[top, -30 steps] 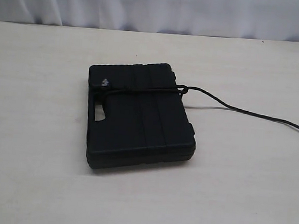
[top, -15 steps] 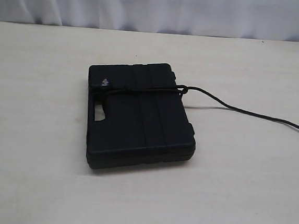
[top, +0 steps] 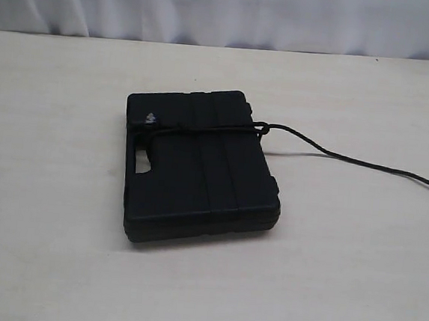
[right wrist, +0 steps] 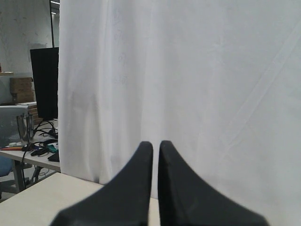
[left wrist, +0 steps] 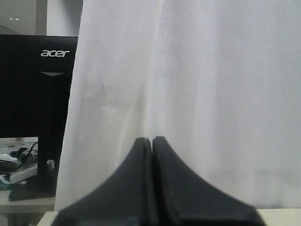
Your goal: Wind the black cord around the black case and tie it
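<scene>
Exterior view shows the black case (top: 199,167) lying flat on the pale table (top: 41,250), a little left of the middle, with its handle opening on the left side. The black cord (top: 335,157) crosses the lid of the case near its far end, from the left edge to the right edge. At the right edge the cord makes a small knot or loop that touches the case. From there it runs loose over the table in a long curve and leaves the picture on the right. At the left end of the crossing, on the lid, there is a small greyish tuft, which seems to be the frayed end of the cord. I cannot tell if the cord also passes under the case. A white curtain (top: 212,10) hangs behind the table. No arm is in this view. In the left wrist view the left gripper (left wrist: 151,140) points at the curtain, and its jaws are pressed together with nothing between them; a black Acer monitor (left wrist: 33,84) stands beside the curtain. In the right wrist view the right gripper (right wrist: 155,143) also faces the curtain. Its jaws are closed, with only a thin slit between the fingers, and they hold nothing.
</scene>
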Robot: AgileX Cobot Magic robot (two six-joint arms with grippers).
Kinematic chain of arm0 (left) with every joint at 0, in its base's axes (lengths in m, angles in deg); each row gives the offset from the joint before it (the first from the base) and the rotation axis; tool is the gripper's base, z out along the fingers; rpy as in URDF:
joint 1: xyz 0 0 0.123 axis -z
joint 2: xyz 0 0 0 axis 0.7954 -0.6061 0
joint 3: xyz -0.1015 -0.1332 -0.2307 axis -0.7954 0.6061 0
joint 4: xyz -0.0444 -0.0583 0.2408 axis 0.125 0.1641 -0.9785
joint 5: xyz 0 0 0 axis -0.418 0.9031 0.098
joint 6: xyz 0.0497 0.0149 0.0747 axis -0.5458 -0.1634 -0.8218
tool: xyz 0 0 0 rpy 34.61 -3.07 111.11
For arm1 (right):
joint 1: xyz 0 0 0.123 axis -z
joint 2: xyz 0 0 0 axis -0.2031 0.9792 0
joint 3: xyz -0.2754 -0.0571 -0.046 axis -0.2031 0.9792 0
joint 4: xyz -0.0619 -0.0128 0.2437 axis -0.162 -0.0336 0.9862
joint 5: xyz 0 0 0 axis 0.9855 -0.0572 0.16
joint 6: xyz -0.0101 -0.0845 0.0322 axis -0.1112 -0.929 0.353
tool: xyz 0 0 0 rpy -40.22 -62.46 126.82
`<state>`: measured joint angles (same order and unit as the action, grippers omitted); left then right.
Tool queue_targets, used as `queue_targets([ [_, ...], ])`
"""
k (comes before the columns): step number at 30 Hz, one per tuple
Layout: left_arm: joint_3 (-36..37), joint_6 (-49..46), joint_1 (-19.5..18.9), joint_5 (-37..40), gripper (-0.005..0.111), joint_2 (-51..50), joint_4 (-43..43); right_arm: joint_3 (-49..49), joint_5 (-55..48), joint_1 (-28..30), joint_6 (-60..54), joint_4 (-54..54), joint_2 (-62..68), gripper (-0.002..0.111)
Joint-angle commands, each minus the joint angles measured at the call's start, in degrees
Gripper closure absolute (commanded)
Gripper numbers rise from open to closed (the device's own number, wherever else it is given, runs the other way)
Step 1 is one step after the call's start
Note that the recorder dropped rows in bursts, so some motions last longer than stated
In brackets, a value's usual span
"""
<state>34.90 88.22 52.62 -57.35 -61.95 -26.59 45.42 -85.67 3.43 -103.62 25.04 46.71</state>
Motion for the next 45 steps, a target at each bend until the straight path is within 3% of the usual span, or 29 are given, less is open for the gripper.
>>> queue_targets([
  [1, 0.19, 0.03, -0.19, 1.69, 0.107, 0.14, -6.66, 0.19, -0.47, 0.16, 0.29, -0.25, -0.32, 0.104],
  [13, 0.19, -1.68, -0.19, 12.11, 0.107, 0.14, -8.60, 0.19, -0.47, 0.16, 0.29, -0.25, -0.32, 0.104],
  [15, 0.19, -2.73, -0.19, 14.65, 0.107, 0.14, -7.93, 0.19, -0.47, 0.16, 0.29, -0.25, -0.32, 0.104],
  [19, 0.19, -11.21, -0.19, 17.36, 0.107, 0.14, 1.56, 0.19, -0.47, 0.16, 0.29, -0.25, -0.32, 0.104],
  [30, 0.19, -10.91, -0.19, 30.11, 0.107, 0.14, 0.38, 0.19, -0.47, 0.16, 0.29, -0.25, -0.32, 0.104],
  [45, 0.19, -12.11, -0.19, 30.62, 0.107, 0.14, 0.25, 0.19, -0.47, 0.16, 0.29, -0.25, -0.32, 0.104],
])
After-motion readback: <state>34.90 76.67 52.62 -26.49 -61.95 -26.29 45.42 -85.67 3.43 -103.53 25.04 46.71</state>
